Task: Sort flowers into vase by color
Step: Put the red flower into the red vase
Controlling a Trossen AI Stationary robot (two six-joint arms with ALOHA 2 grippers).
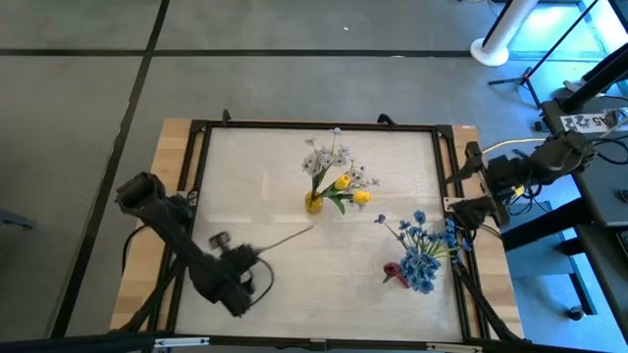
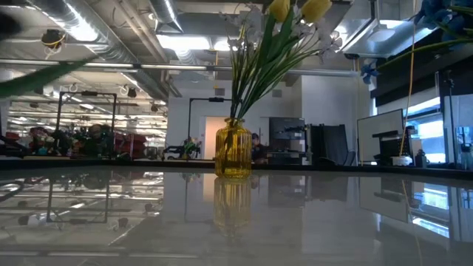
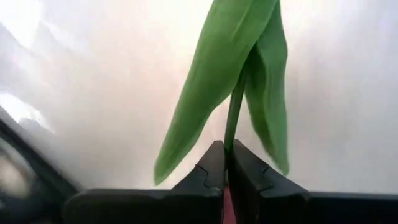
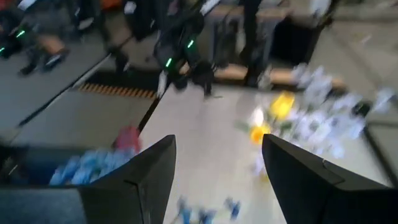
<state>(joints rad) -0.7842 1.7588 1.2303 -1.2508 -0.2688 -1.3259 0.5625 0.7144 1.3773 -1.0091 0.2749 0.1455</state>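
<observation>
- Left gripper point(image 1: 257, 254) sits over the near-left part of the table point(image 1: 275, 294), fingers pinched tight on a flower stem point(image 3: 234, 112) up by the head. The stem runs right and far toward the centre; broad green leaves show just past the fingertips. A bit of its head is visible between the fingers, so I can tell the colour: red.
- Yellow vase point(image 1: 314, 203) stands at table centre, upright, already carrying yellow flowers point(image 1: 351, 188) and white-lavender flowers point(image 1: 329, 157).
- Red flower is near-right, beside the blue flowers point(image 1: 422, 257).
- Right gripper point(image 4: 217, 186) waits off the right edge of the table, fingers spread wide, holding nothing.
- Judgement: step in hand is carrying the gripped flower to its matching vase. Which vase depends on the head colour, red here.
- To do it well: lift enough that the stem tip clears the blooms already in place, and tilt the stem toward vertical before descent.
- Approach the mouth from above and release only once the stem end is inside the rim.
- Risk: the leaves may snag standing stems or nudge the vase.
</observation>
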